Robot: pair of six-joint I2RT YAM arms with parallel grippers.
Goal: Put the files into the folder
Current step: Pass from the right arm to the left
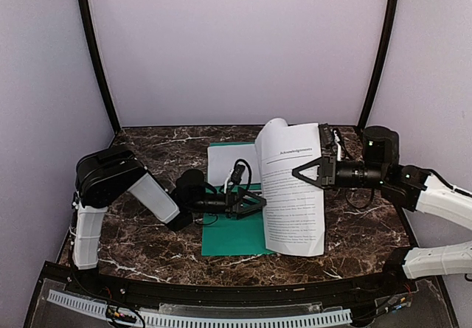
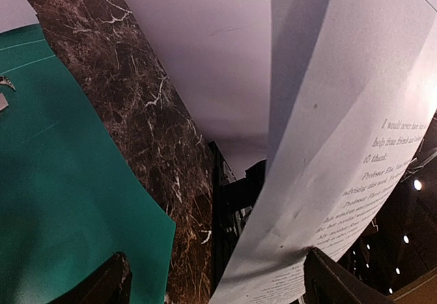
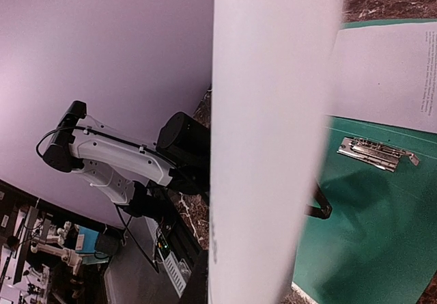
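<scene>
The green folder (image 1: 230,238) lies open on the marble table (image 1: 147,151), its metal clip (image 3: 377,154) bare. One of the files, a printed white sheet (image 1: 230,163), lies flat on the folder's far part. The other sheet (image 1: 295,203) is lifted and curled above the folder's right side, with my right gripper (image 1: 297,173) shut on it. That sheet (image 3: 273,140) fills the middle of the right wrist view and hides the fingers there. My left gripper (image 1: 256,204) hovers open over the folder, and its right finger (image 2: 334,283) is at the lifted sheet's (image 2: 341,113) lower edge.
Purple walls close in the table at the back and sides. A black frame edge (image 1: 221,291) runs along the near side by the arm bases. Cables (image 1: 335,138) lie along the near side.
</scene>
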